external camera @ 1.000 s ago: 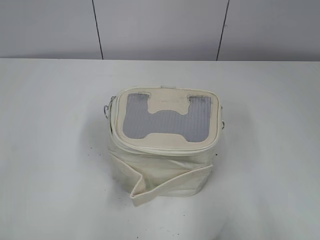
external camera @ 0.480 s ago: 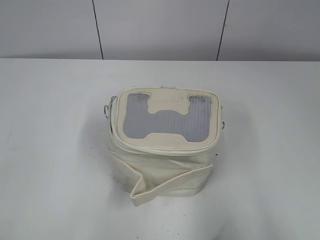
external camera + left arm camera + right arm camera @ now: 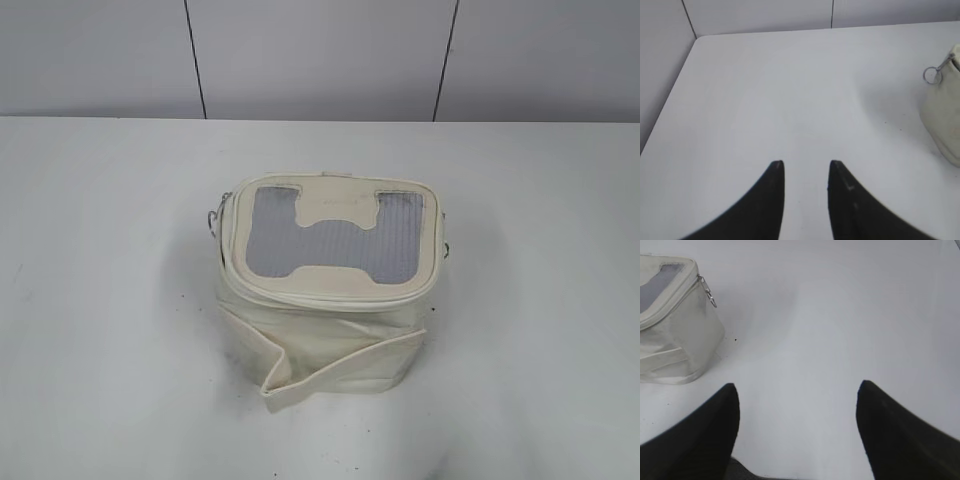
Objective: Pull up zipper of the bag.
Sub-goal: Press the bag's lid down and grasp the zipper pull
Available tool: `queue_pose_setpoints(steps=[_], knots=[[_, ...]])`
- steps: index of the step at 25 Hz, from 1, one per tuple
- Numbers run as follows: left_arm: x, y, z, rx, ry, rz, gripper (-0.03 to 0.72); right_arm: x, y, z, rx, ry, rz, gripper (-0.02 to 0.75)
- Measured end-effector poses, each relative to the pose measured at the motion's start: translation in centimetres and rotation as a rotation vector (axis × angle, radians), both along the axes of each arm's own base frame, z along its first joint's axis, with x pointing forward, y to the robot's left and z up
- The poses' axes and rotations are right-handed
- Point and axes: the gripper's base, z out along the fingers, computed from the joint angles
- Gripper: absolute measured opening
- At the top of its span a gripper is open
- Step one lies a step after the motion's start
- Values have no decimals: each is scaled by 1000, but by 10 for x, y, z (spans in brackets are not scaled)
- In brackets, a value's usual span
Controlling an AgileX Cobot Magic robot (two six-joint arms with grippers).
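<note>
The cream-white bag (image 3: 325,290) stands mid-table, its lid with the grey mesh window (image 3: 335,235) facing up. The zipper (image 3: 320,297) runs round the lid rim. One silver pull with a ring hangs at the bag's left side (image 3: 212,219), another at its right side (image 3: 447,248). A loose strap (image 3: 335,365) folds across the front. In the left wrist view the left gripper (image 3: 805,165) is open and empty over bare table, with the bag's edge (image 3: 945,120) and a ring pull (image 3: 932,74) at far right. In the right wrist view the right gripper (image 3: 797,387) is wide open and empty, the bag (image 3: 675,330) and a pull (image 3: 710,295) at upper left. Neither gripper shows in the exterior view.
The white table (image 3: 110,300) ends at a grey panelled wall (image 3: 320,55) behind. The table's left edge (image 3: 670,100) shows in the left wrist view.
</note>
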Motion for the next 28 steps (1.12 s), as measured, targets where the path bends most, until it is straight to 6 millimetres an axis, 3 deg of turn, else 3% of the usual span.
queue_pose_setpoints(steps=[4, 7, 12, 22, 28], knots=[[11, -1, 7, 3, 27, -7, 240, 13, 1, 13, 13, -17, -3, 567], [27, -4, 15, -1, 67, -14, 242, 34, 1, 26, 18, -1, -10, 567], [70, -16, 13, -65, 212, -63, 261, 75, 9, 51, -19, 22, 84, 567], [152, -57, -18, -219, 470, -380, 302, 185, 47, 87, -222, 189, 369, 567], [184, -67, -24, -225, 498, -478, 312, 248, 73, 96, -306, 300, 596, 567]])
